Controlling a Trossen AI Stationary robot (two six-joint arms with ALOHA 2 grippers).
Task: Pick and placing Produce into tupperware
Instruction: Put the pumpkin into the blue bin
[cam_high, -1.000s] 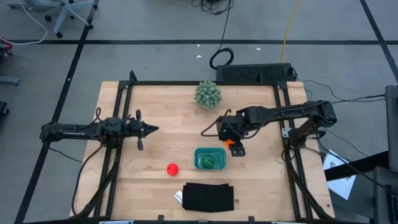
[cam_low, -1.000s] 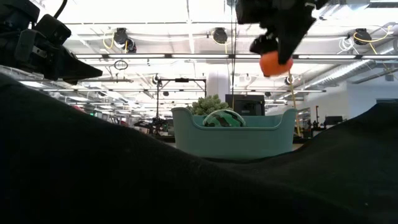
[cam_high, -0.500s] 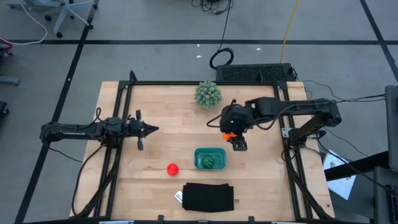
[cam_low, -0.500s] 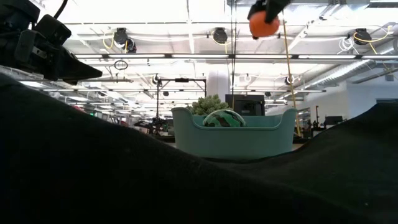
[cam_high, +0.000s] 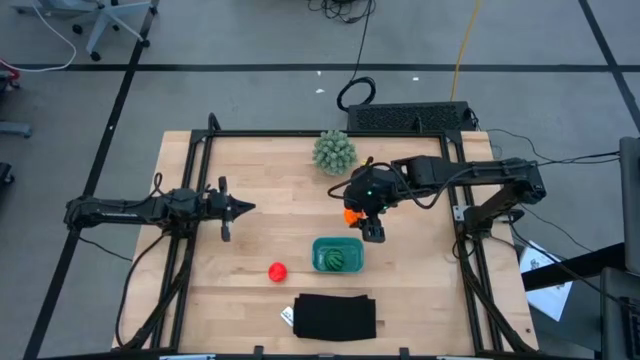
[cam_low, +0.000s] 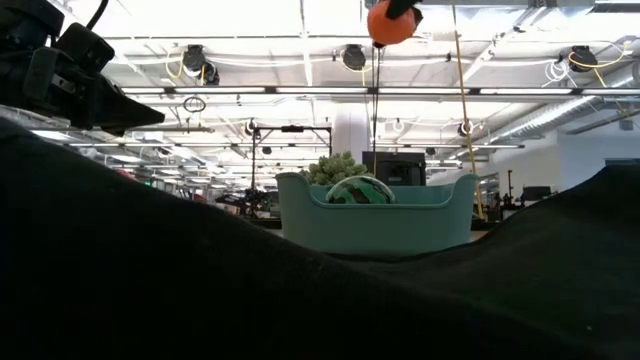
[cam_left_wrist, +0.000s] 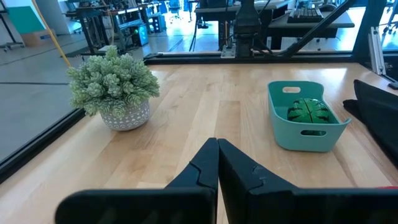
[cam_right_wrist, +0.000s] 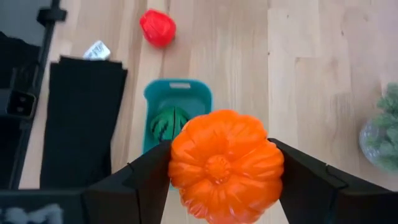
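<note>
The orange ball (cam_right_wrist: 225, 165) hangs high above the table, just past the far right end of the teal tupperware (cam_high: 337, 243), with my right gripper (cam_high: 354, 217) holding it. The dark green striped ball (cam_high: 335, 260) lies inside the tupperware. The red tomato-like ball (cam_high: 277, 271) rests on the wood to the tupperware's left. My left gripper (cam_high: 246, 208) waits shut at the table's left, above the wood; in its wrist view the closed fingertips (cam_left_wrist: 217, 143) point at the bare wood between the plant and the tupperware (cam_left_wrist: 305, 134). My right gripper pinches the orange ball between its two fingers, one on each of two opposite sides (cam_right_wrist: 175, 163). The fingers (cam_right_wrist: 140, 180) come slanting down from the table's right side. The ball is lifted clear and shows high in the low view (cam_low: 391, 22).
A spiky pale-green plant in a pot (cam_high: 334, 152) stands at the table's far middle. A flat black rectangle (cam_high: 335, 316) lies at the near edge, in front of the tupperware. Bare wood lies between the two arms.
My right gripper has risen with the orange ball, carrying it well higher above the table and a little toward the table's left edge. The ball stays between the fingers throughout.
</note>
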